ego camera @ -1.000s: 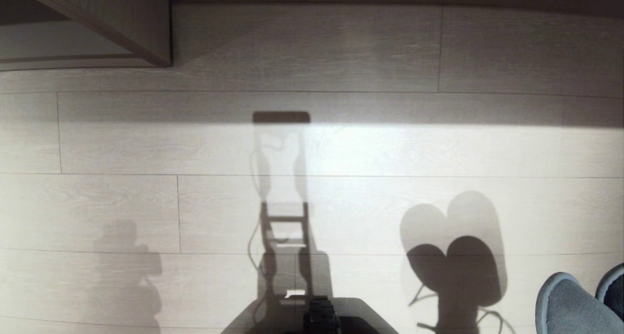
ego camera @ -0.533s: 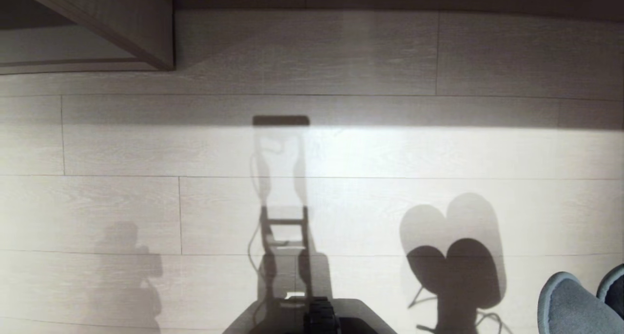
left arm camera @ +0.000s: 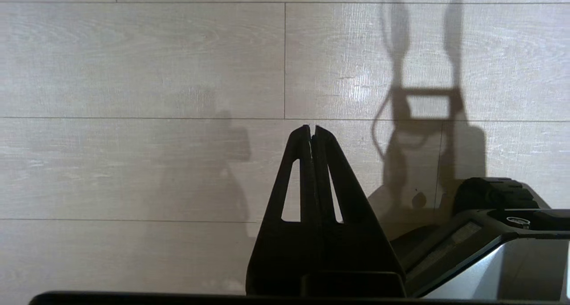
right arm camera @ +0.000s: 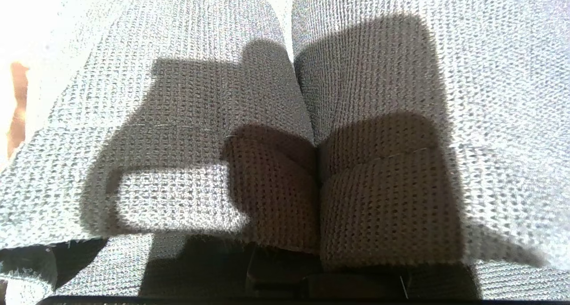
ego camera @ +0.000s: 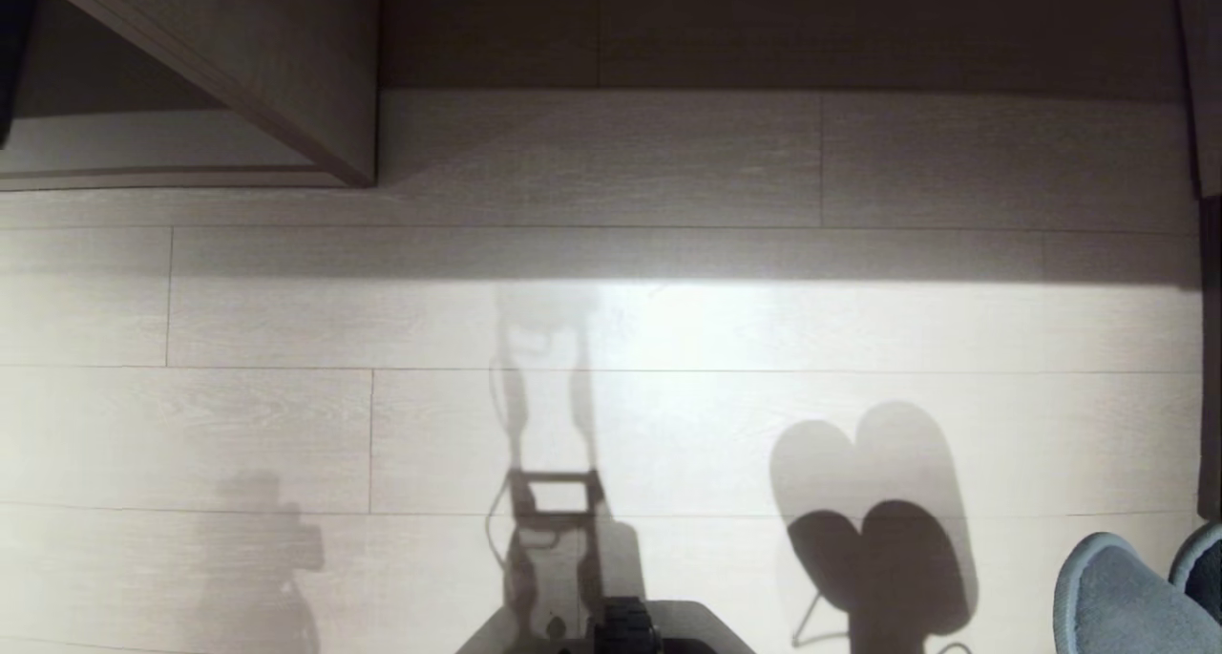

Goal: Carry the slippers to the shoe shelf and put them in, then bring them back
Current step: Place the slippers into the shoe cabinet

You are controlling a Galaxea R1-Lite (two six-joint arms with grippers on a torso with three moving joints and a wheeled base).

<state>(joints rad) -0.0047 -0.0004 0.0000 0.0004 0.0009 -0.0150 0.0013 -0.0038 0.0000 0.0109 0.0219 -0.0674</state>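
The slippers (ego camera: 1117,592) are held pinched together in the closed right end effector (right arm camera: 317,193), low at the robot's right above the floor (ego camera: 611,425). The carrying step is judged in hand; approach to the shoe shelf (ego camera: 286,81), ahead-left, is required next. The left end effector (left arm camera: 311,133) hangs closed and empty.

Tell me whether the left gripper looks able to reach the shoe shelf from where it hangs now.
Probably not. The left gripper hangs shut over bare floor near the base, while the shoe shelf sits far ahead across open planks. Nothing blocks it.

Pale plank floor (ego camera: 668,425), shadowed.
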